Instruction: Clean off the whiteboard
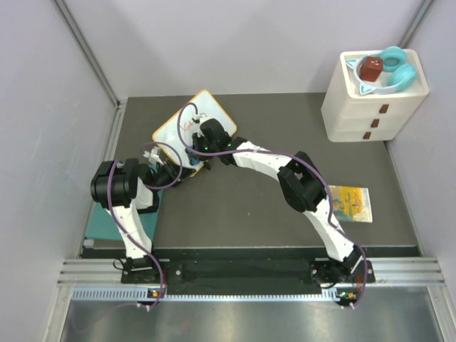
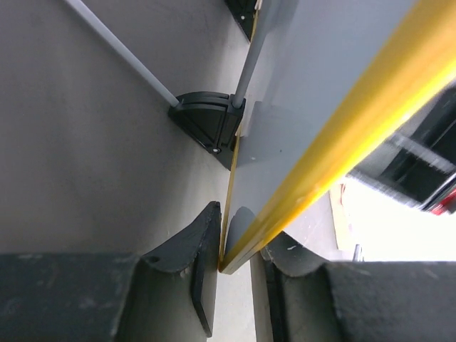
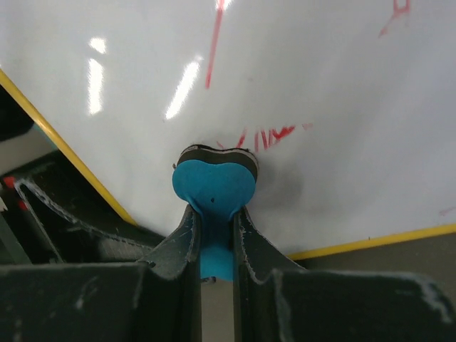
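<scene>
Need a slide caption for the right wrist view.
Right gripper holds a blue heart-shaped eraser against the whiteboard, just below red marks.

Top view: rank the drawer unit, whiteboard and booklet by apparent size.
1. Drawer unit: looks largest, but it stands taller and so nearer the camera.
2. Whiteboard: partly hidden and clearly smaller than the drawers, so it ranks second.
3. Booklet: clearly smallest.

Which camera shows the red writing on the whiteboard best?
Right wrist: the red writing shows close up on the whiteboard, just ahead of the blue eraser pinched in the right end effector. Top external shows it only as a tiny scribble beside the arm. Left wrist shows just the board's yellow rim and grey surface, no writing.
</scene>
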Robot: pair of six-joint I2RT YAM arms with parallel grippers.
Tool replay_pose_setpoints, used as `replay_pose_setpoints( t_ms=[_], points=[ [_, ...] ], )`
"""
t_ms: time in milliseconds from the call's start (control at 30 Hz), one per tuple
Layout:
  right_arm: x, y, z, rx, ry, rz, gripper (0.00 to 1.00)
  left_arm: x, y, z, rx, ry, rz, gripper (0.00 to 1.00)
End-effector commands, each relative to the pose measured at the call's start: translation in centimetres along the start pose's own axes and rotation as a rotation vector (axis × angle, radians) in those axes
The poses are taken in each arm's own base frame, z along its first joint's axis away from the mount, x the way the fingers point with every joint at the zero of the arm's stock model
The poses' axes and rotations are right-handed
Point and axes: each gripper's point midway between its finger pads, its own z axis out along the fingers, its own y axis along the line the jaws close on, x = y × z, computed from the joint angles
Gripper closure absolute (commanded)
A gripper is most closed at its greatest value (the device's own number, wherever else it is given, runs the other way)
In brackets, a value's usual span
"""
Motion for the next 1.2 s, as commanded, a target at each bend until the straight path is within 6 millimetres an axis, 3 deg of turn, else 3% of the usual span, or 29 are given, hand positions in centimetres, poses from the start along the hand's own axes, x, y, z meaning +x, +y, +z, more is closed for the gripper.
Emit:
replay_pose_setpoints(
  t_ms=[0, 67, 233, 433, 567, 700, 1000, 1167],
  points=[
    [-2.4, -1.3, 1.3, 0.022, -0.037, 0.016, 1.00, -3.2, -5.9, 0.3, 0.206, -0.106, 0.299, 0.73],
    [-3.6, -2.3, 1.5, 0.019, -0.055, 0.060, 1.00, -3.1, -5.9, 0.4, 0.205, -0.101, 0.303, 0.73],
    [-5.0, -7.1, 1.4, 0.075, -0.071, 0.127, 1.00, -2.8, -6.0, 0.6, 0.197, -0.088, 0.316, 0.73],
    [-4.7, -12.6, 0.6, 0.236, -0.069, 0.165, 1.00, -2.8, -5.9, 0.6, 0.194, -0.088, 0.316, 0.73],
    [-4.4, -14.4, 0.4, 0.275, -0.073, 0.197, 1.00, -2.7, -5.9, 0.6, 0.194, -0.086, 0.317, 0.73],
    [-5.0, -13.5, 0.5, 0.223, -0.088, 0.184, 1.00, -2.7, -5.9, 0.6, 0.195, -0.085, 0.317, 0.73],
    [-10.7, -9.8, 0.4, 0.059, -0.192, 0.108, 1.00, -2.5, -5.9, 0.8, 0.193, -0.073, 0.318, 0.74],
    [-11.2, -8.0, 0.5, -0.021, -0.197, 0.083, 1.00, -2.3, -5.8, 0.9, 0.187, -0.066, 0.323, 0.74]
  ],
)
